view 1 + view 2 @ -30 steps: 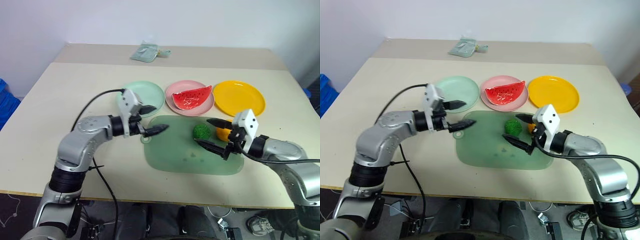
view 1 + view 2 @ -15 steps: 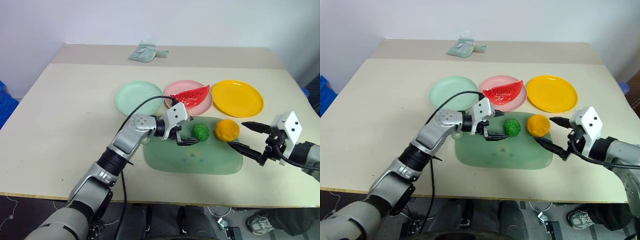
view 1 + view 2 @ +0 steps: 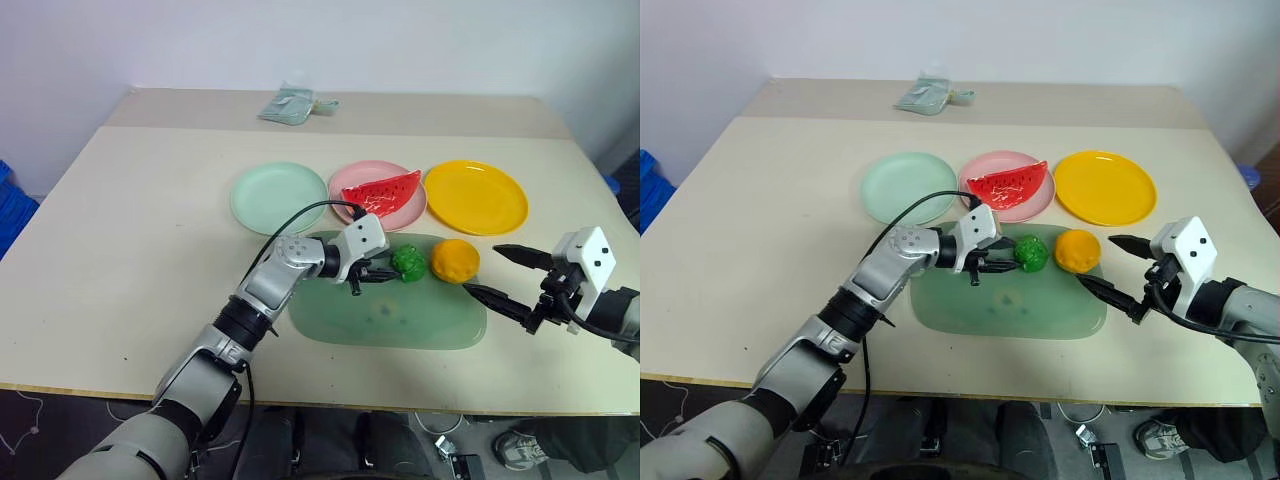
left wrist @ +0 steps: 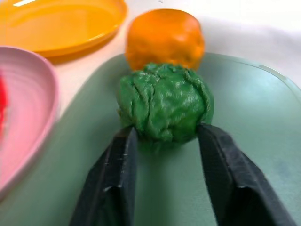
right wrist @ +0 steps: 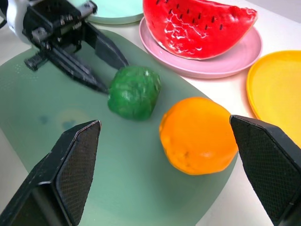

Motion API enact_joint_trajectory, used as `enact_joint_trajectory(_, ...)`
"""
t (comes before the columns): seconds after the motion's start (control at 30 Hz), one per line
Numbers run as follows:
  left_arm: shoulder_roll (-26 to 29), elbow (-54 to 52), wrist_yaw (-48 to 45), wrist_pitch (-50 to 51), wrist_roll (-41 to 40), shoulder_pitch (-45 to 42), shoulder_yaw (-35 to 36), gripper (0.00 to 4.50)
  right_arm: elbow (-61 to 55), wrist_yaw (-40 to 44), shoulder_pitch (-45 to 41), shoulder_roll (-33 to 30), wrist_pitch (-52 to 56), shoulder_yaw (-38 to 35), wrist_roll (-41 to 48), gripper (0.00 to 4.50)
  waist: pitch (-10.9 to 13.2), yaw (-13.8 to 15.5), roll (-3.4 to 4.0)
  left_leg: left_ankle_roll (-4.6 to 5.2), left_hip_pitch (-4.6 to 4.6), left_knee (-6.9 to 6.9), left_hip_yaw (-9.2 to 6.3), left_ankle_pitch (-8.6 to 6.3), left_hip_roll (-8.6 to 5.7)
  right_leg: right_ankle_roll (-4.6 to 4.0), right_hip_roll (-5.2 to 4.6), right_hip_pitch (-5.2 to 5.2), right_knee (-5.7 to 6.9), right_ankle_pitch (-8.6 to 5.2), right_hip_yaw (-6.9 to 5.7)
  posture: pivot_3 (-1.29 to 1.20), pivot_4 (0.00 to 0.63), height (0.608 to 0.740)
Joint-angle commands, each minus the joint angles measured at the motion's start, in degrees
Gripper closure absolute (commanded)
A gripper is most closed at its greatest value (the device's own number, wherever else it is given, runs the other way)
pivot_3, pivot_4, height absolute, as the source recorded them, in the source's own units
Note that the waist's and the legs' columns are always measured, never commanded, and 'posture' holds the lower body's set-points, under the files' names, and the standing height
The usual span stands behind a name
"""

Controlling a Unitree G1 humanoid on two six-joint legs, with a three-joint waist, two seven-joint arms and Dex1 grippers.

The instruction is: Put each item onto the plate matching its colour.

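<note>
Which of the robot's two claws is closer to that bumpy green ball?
The left. The left gripper has a finger against each side of the green ball on the cutting board. The right gripper stands open, beyond the orange fruit.

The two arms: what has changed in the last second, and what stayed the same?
The left gripper moved from beside the mint plate across the cutting board and closed its fingers around the green ball. The right gripper drew back from the orange fruit, open. Ball, orange, watermelon wedge and plates stayed put.
</note>
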Motion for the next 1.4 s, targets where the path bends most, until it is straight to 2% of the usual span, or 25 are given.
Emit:
enact_joint_trajectory(0.03, 2.1, -5.8, 1.6, 0.2, -1.5, 1.9, 4.8, 2.73, -0.4, 0.0, -1.1, 0.4, -1.5, 0.4, -0.2, 0.00, 0.0, 0.0, 0.00, -0.04, 0.00, 0.00, 0.00, 0.02, 0.01, 0.00, -0.01, 0.00, 0.00, 0.00, 0.00, 0.00, 0.150, 0.740)
enact_joint_trajectory(0.2, 10.2, -21.1, 4.4, 9.0, -7.3, 9.5, 16.2, 2.73, 2.9, 1.2, -1.2, 0.9, -4.7, 0.8, -1.7, 0.00, 0.0, -0.4, 0.01, -0.06, 0.00, -0.03, -0.01, 0.03, 0.03, 0.00, -0.04, -0.04, 0.02, 0.00, 0.03, 0.00, 0.150, 0.740)
enact_joint_trajectory(0.33, 14.2, -25.1, 10.5, 15.9, -8.4, 12.8, 23.7, 2.73, 5.7, 1.9, -2.0, 1.3, -6.7, 1.5, -2.9, 0.00, 0.0, 0.0, 0.02, -0.06, 0.00, -0.02, -0.01, 0.03, 0.03, 0.00, -0.09, -0.01, 0.01, 0.00, 0.02, 0.00, 0.150, 0.740)
enact_joint_trajectory(0.47, 12.6, -21.0, 21.7, 20.2, -6.6, 9.5, 28.8, 2.73, 9.3, 2.5, -3.5, 1.7, -8.8, 3.2, -4.4, 0.00, 0.0, 0.4, 0.01, -0.06, 0.00, 0.00, -0.02, 0.02, 0.00, 0.00, -0.09, 0.03, -0.01, 0.00, 0.00, 0.00, 0.150, 0.740)
enact_joint_trajectory(0.6, 10.5, -12.6, 28.2, 19.4, -3.8, 5.0, 28.2, 2.73, 12.4, 2.9, -5.2, 2.3, -11.4, 5.1, -5.7, 0.00, 0.0, 0.3, 0.00, -0.07, 0.01, 0.01, -0.02, 0.03, -0.04, 0.01, -0.06, 0.03, 0.01, 0.01, -0.03, 0.00, 0.150, 0.740)
enact_joint_trajectory(0.67, 9.0, -7.3, 29.3, 17.8, -3.9, 2.6, 28.1, 2.11, 13.6, 3.0, -5.9, 2.6, -12.2, 5.5, -5.9, 0.00, 0.0, 0.3, 0.00, -0.07, 0.01, 0.01, -0.01, 0.03, -0.05, 0.01, -0.03, 0.01, 0.04, 0.01, -0.04, 0.00, 0.150, 0.740)
enact_joint_trajectory(0.73, 8.2, -4.2, 28.7, 16.4, -4.4, 1.3, 27.8, 1.38, 14.4, 2.8, -6.3, 2.8, -12.7, 5.5, -6.1, 0.00, 0.0, 0.2, 0.00, -0.08, 0.01, 0.01, 0.01, 0.04, -0.05, 0.01, 0.01, 0.00, 0.04, 0.01, -0.08, 0.00, 0.150, 0.740)
enact_joint_trajectory(0.8, 7.5, -2.5, 28.4, 14.7, -4.8, 0.3, 27.9, 0.29, 15.3, 2.7, -6.8, 3.1, -11.5, 5.4, -5.2, 0.00, 0.0, 0.2, 0.00, -0.08, 0.01, 0.00, 0.02, 0.04, -0.05, 0.01, 0.01, -0.01, 0.04, 0.01, -0.08, 0.00, 0.150, 0.740)
enact_joint_trajectory(0.83, 7.3, -2.2, 28.3, 14.2, -5.0, -0.1, 28.1, 0.06, 15.7, 2.8, -6.9, 3.1, -10.7, 5.3, -4.7, 0.00, 0.0, 0.2, 0.00, -0.09, 0.01, 0.00, 0.03, 0.04, -0.05, 0.01, 0.01, -0.02, 0.04, 0.01, -0.08, 0.00, 0.150, 0.740)
enact_joint_trajectory(0.93, 8.7, -3.0, 27.7, 11.7, -3.7, 0.5, 27.3, 0.06, 14.8, 2.2, -6.3, 3.4, -9.8, 5.3, -4.5, 0.00, 0.0, 0.1, -0.01, -0.11, 0.01, -0.01, 0.02, 0.05, -0.04, 0.01, 0.01, -0.03, 0.05, 0.01, -0.08, 0.00, 0.150, 0.740)
enact_joint_trajectory(1.07, 10.8, -8.7, 22.5, 10.8, -7.9, 3.7, 29.0, 0.06, 11.8, -1.5, -6.6, 5.3, -10.0, 7.1, -6.7, 0.00, 0.0, -0.1, 0.00, -0.13, 0.00, -0.03, 0.03, 0.06, -0.03, 0.01, -0.02, -0.07, 0.05, 0.01, -0.01, 0.00, 0.150, 0.740)
enact_joint_trajectory(1.27, 18.4, -26.9, 5.3, 12.1, -16.9, 16.4, 26.0, 0.06, 12.5, -8.1, -11.4, 9.1, -9.2, 13.5, -11.5, 0.00, 0.0, -1.2, 0.04, -0.20, 0.01, -0.10, 0.01, 0.08, -0.01, 0.00, -0.08, -0.10, 0.05, 0.00, 0.02, 0.00, 0.150, 0.740)
enact_joint_trajectory(1.4, 21.0, -35.0, -0.6, 13.7, -20.0, 21.8, 21.3, 0.06, 15.7, -10.7, -14.4, 10.4, -7.7, 15.7, -13.7, 0.00, 0.0, -1.1, 0.03, -0.20, 0.01, -0.10, -0.01, 0.08, -0.03, -0.01, -0.15, -0.06, 0.04, 0.00, 0.00, 0.00, 0.150, 0.740)
